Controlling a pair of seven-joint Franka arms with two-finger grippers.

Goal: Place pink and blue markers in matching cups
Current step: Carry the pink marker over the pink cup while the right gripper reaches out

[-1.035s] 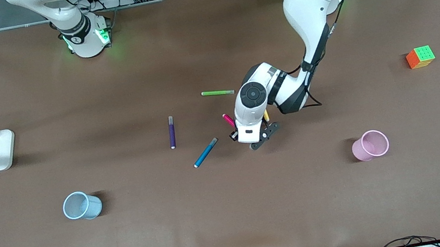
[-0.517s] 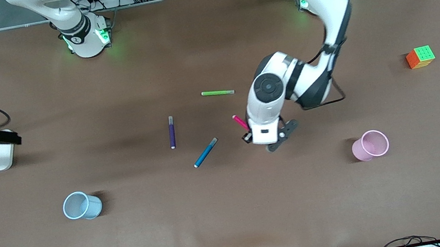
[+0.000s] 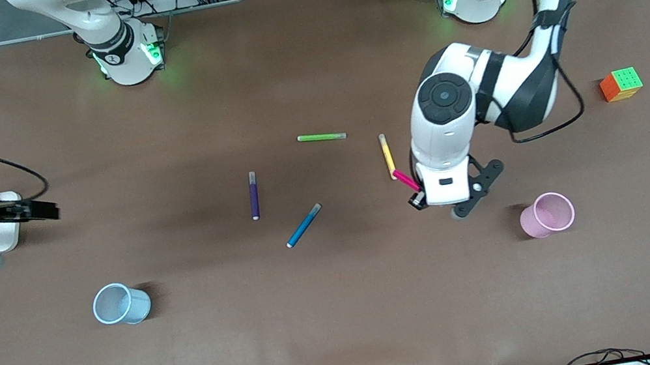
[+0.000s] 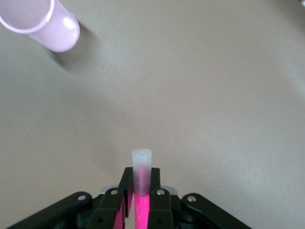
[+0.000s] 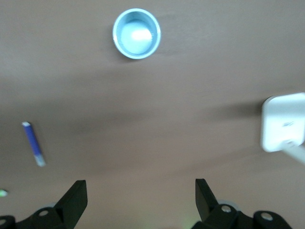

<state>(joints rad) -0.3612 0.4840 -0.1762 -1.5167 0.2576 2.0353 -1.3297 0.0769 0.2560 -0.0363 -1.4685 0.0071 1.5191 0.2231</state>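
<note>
My left gripper (image 3: 420,196) is shut on the magenta-pink marker (image 3: 407,180) and holds it above the table, between the yellow pen and the pink cup (image 3: 547,214). In the left wrist view the marker's pale cap (image 4: 142,164) sticks out between the shut fingers of the left gripper (image 4: 141,175), and the pink cup (image 4: 47,28) stands ahead. The sky-blue marker (image 3: 304,225) lies mid-table. The pale blue cup (image 3: 121,304) stands toward the right arm's end. My right gripper (image 3: 42,210) is open and empty over that end; its wrist view shows the right gripper (image 5: 139,187) and the blue cup (image 5: 137,33).
A dark purple pen (image 3: 253,195), a green pen (image 3: 321,137) and a yellow pen (image 3: 387,155) lie mid-table. A colour cube (image 3: 621,84) sits toward the left arm's end. A white stand (image 3: 1,240) is partly under the right arm. The purple pen (image 5: 32,142) shows in the right wrist view.
My left gripper has carried the pink marker toward the pink cup, uncovering the yellow pen. My right arm has swung into view over the white stand.
</note>
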